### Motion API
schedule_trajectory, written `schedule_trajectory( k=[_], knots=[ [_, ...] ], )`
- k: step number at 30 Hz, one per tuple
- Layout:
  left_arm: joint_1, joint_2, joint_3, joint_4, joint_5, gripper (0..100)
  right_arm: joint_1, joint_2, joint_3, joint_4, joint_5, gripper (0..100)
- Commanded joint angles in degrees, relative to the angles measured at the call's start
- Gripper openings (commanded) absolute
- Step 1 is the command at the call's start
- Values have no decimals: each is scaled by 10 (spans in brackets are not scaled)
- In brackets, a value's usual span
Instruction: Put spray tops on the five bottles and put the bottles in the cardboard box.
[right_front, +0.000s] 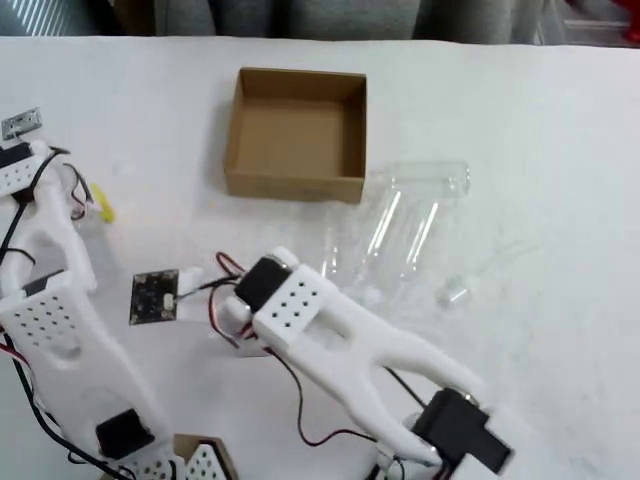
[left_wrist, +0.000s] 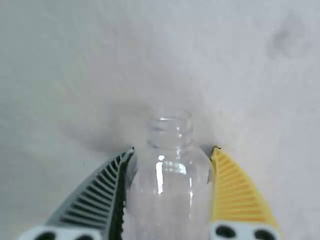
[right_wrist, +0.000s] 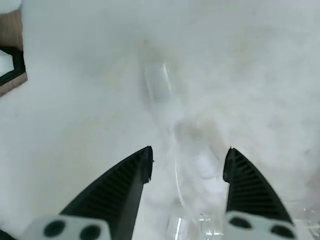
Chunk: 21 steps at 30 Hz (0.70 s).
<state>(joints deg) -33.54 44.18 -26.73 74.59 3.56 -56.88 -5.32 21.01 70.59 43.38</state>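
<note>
My left gripper (left_wrist: 172, 150) is shut on a clear bottle (left_wrist: 167, 185), its grey and yellow fingers pressing the bottle's shoulders. The bottle's threaded neck is bare. From above, this gripper's yellow finger (right_front: 101, 205) shows at the far left of the table. My right gripper (right_wrist: 189, 150) is open just over the table, its black fingers either side of a blurred clear piece (right_wrist: 197, 165) with a thin tube (right_wrist: 157, 82). The cardboard box (right_front: 296, 185) stands empty at the back centre. Several clear bottles (right_front: 405, 225) lie on their sides just right of the box.
A small clear piece (right_front: 452, 294) lies near the lying bottles. A brown edge of an arm's base mount shows beside the right gripper. The right arm (right_front: 330, 330) stretches across the front centre and the left arm (right_front: 55, 320) along the left side.
</note>
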Motion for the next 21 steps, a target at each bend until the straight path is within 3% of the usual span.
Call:
schedule_trajectory(
  k=[1,6,21],
  knots=[
    [-14,-7,-11,-16,8,98,-7,11,-3,-21,7,212],
    [-14,22,-37,-12,8,98,-12,48,-4,-41,7,212],
    [-14,143,-236,108,8,98,-36,131,-7,-90,11,212]
  ],
)
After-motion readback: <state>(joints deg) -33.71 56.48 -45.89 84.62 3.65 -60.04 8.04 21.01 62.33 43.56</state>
